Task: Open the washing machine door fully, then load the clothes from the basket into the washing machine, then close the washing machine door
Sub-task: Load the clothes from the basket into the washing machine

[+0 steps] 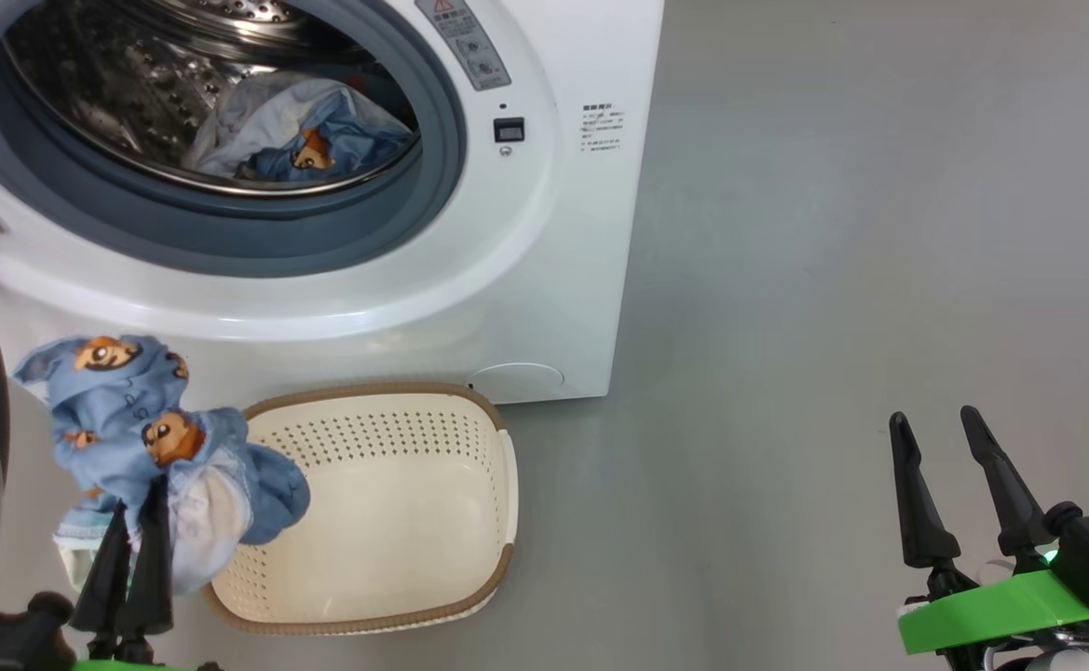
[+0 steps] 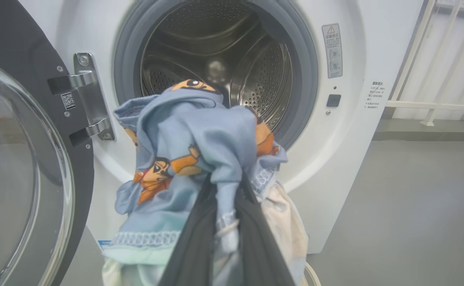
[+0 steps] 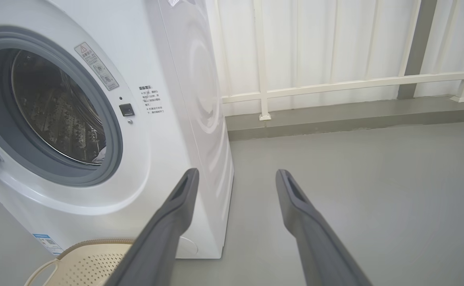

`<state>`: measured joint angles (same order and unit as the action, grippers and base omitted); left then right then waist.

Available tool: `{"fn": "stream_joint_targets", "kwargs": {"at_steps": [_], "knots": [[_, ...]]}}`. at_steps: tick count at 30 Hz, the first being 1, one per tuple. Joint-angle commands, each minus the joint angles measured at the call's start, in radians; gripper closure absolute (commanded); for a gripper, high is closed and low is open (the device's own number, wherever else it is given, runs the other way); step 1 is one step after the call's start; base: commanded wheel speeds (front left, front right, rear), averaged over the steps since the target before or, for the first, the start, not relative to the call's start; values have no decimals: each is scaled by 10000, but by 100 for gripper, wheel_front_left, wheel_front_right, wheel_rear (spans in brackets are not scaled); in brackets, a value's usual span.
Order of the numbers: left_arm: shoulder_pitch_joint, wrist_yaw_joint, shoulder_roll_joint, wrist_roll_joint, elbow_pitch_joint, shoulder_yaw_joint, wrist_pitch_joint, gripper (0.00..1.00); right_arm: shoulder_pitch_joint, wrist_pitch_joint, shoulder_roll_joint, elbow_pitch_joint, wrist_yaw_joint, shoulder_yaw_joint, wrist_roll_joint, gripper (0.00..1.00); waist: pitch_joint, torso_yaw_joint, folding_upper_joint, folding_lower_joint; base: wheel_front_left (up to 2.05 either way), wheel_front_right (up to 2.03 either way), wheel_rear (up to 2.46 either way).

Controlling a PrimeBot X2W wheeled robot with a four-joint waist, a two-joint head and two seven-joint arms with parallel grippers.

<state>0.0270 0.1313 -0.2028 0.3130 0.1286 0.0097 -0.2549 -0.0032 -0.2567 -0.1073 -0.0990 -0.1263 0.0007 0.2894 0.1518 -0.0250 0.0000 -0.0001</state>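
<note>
My left gripper (image 1: 139,508) is shut on a bundle of clothes (image 1: 148,433), blue fabric with orange bear prints and a cream piece, held up left of the basket (image 1: 386,522). In the left wrist view the clothes (image 2: 192,159) hang in front of the washing machine (image 2: 335,167) and its steel drum. More blue and white clothes (image 1: 302,135) lie inside the drum. The washing machine door (image 2: 21,159) stands swung open at the left. The cream basket holds nothing. My right gripper (image 1: 935,419) is open over the bare floor at the right, with its fingers (image 3: 176,198) apart.
Grey floor (image 1: 833,280) stretches to the right of the washing machine (image 1: 544,280). A white railing (image 3: 335,85) and a low kerb run along the wall behind. The door's hinge bracket (image 2: 87,95) sits left of the drum opening.
</note>
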Motion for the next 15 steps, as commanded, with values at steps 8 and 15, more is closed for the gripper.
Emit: {"fn": "stream_joint_targets", "kwargs": {"at_steps": [8,15], "knots": [[-236,-6,101,-101,-768,621,-68,100,40,-51,-146,281,-44,138,49,0,96,62,0,1,0,0,0],[53,-6,56,-26,-718,637,-68,100,-135,-51,-113,333,-44,182,51,0,417,-46,0,1,0,0,0]]}}
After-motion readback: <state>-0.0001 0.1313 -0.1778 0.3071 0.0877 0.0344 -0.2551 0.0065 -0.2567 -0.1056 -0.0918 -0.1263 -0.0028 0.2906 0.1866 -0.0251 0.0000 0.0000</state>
